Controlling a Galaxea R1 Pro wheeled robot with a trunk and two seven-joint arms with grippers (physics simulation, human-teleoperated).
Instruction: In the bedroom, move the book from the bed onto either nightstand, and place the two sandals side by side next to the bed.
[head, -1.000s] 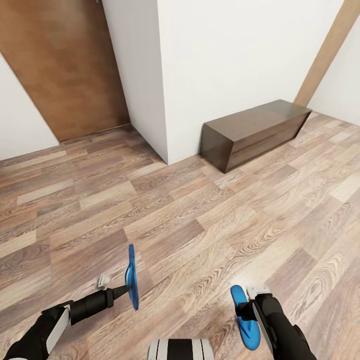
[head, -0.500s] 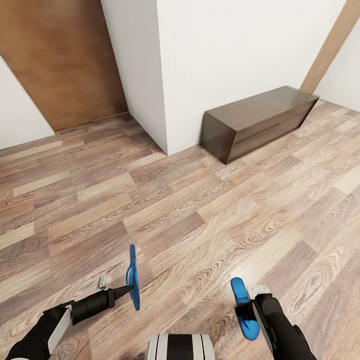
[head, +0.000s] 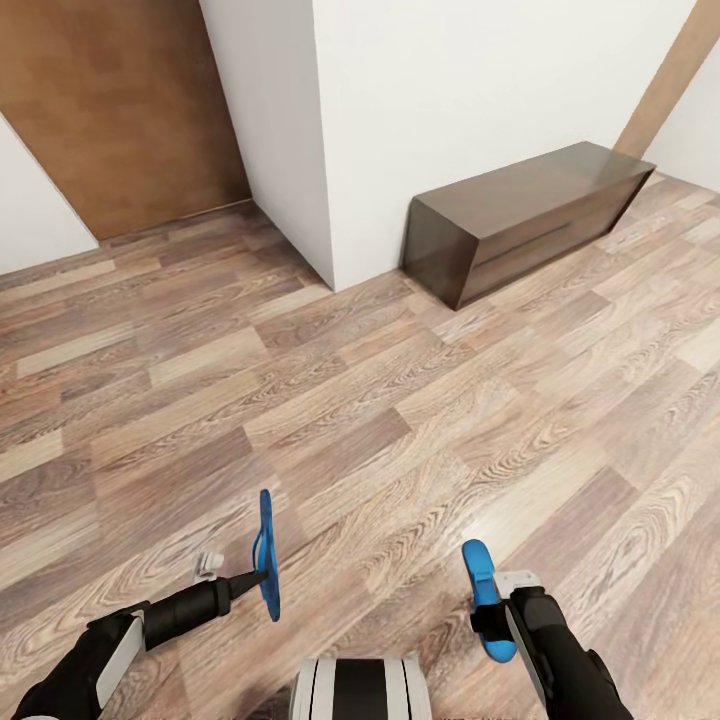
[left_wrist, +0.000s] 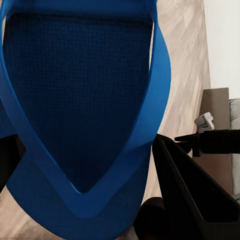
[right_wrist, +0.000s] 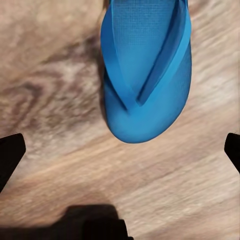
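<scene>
One sandal carried over wood floor (head: 400, 420), the other lying on it. Long dark-brown dresser (head: 525, 220) against white wall (head: 480, 110), well ahead; brown door (head: 120, 110) far left. Left sandal (head: 266, 565) held on edge, upright, pinched in closed left jaws (head: 255, 577). Right sandal (head: 485, 600) lying flatter, toe forward, at right jaws (head: 490, 620); jaws open, not gripping it.

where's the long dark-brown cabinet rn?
Head view, upper right: the long dark-brown cabinet stands on the wood floor against the white wall.
</scene>
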